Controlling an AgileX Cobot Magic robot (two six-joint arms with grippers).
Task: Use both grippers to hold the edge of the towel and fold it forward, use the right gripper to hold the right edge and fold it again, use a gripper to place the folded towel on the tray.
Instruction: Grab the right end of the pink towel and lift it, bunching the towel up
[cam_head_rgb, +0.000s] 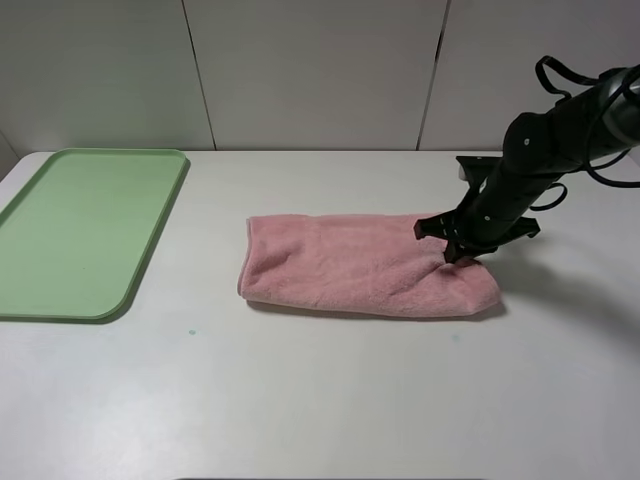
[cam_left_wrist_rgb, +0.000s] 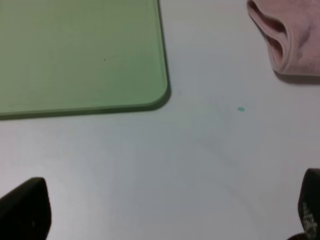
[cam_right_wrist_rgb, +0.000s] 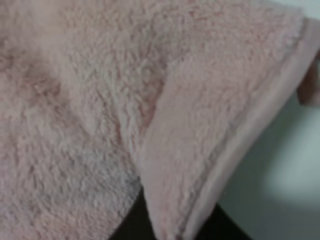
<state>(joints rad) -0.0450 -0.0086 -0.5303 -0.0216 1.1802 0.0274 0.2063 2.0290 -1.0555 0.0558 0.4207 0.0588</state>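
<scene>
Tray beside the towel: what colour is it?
Light green, plain; the tray shows best in the exterior high view.

No legible text or markings

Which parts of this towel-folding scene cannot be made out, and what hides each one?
1. Left tool: left wrist view, only two finger ends show, cut by the frame edge; outside the exterior high view.
2. Right tool tips: right wrist view, buried behind the towel fold and blurred.
3. Tray: exterior high view, its left end is cut off by the frame.
</scene>
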